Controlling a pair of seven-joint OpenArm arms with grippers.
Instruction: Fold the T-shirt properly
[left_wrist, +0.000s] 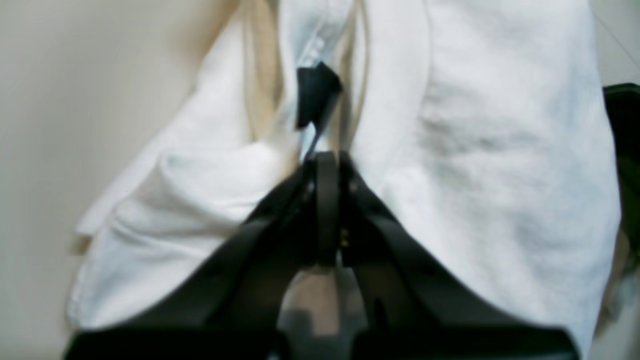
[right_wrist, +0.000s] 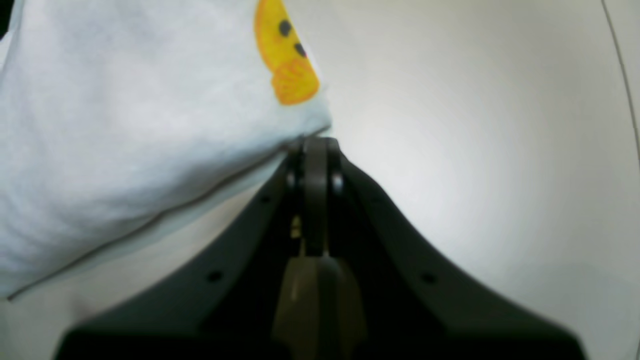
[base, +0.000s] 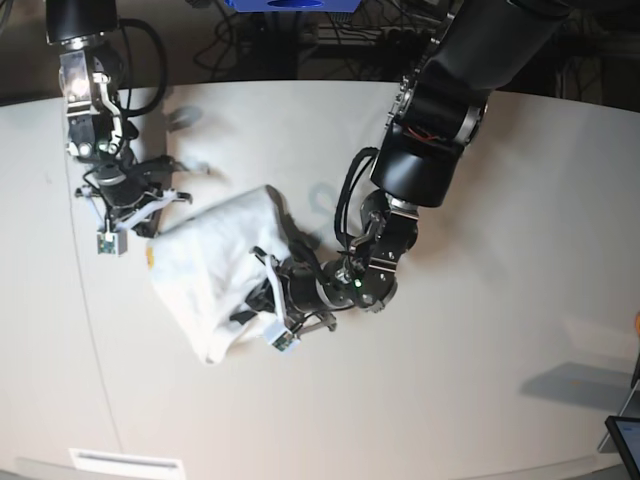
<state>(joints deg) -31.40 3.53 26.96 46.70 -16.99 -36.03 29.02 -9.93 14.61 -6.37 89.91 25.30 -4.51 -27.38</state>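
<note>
Ahead of the left gripper, the white T-shirt hangs bunched, pinched in the closed jaws. Right wrist view: right gripper clamps a printed corner. From the base view, cloth stretches between both arms above the table.

We see a broad, off-white, matte worktop with a curved far edge. Beyond that edge, dark cables lie tangled beside a blue box-like object. A white rectangular label sits at the near edge. A dark, thin-framed screen corner shows at lower right.
</note>
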